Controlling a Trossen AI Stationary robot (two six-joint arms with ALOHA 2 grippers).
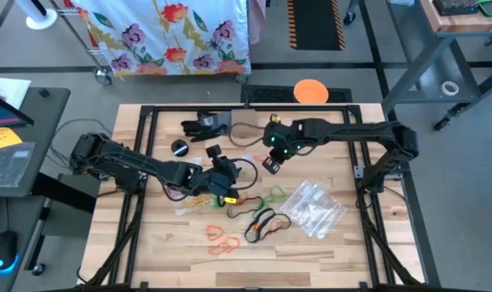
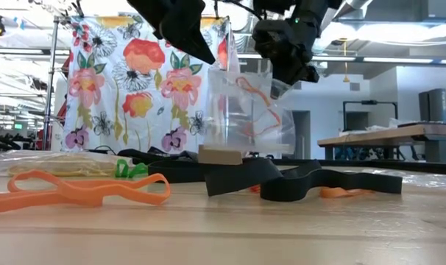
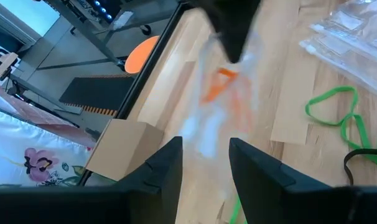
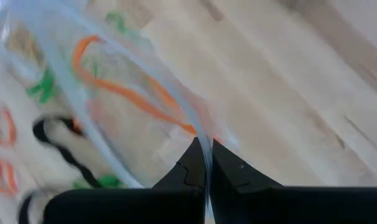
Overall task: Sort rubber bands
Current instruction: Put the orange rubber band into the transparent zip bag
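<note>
Orange rubber bands (image 2: pixel 83 193) lie closest to the low camera, flat on the wooden desk (image 2: pixel 282 235), with a small green band (image 2: pixel 129 169) just behind them and wide black bands (image 2: pixel 304 182) beyond.

Both claws are mine. My right claw (image 4: pixel 206 163) is pinched shut on the edge of a clear plastic bag (image 2: pixel 245 110), holding it up above the desk. One orange band (image 4: pixel 126 87) sits inside that bag, seen through the film right in front of the closed fingers. From above, this claw (image 1: pixel 272 159) is over the middle of the desk, toward the far side.

My left claw (image 3: pixel 204 163) has its two fingers parted with a clear gap between them and nothing held. The hanging bag (image 3: pixel 223 99) is directly ahead of it, blurred, with the orange band showing inside. From above, this claw (image 1: pixel 226 188) sits just beside and a little nearer than the right one.

Below and around the left claw, loose bands are spread on the desk: green loops (image 1: pixel 272 195), black loops (image 1: pixel 266 222) and orange loops (image 1: pixel 222 240) toward the near edge. A heap of empty clear bags (image 1: pixel 312 208) lies on the desk past the green loops, on the right claw's side
</note>
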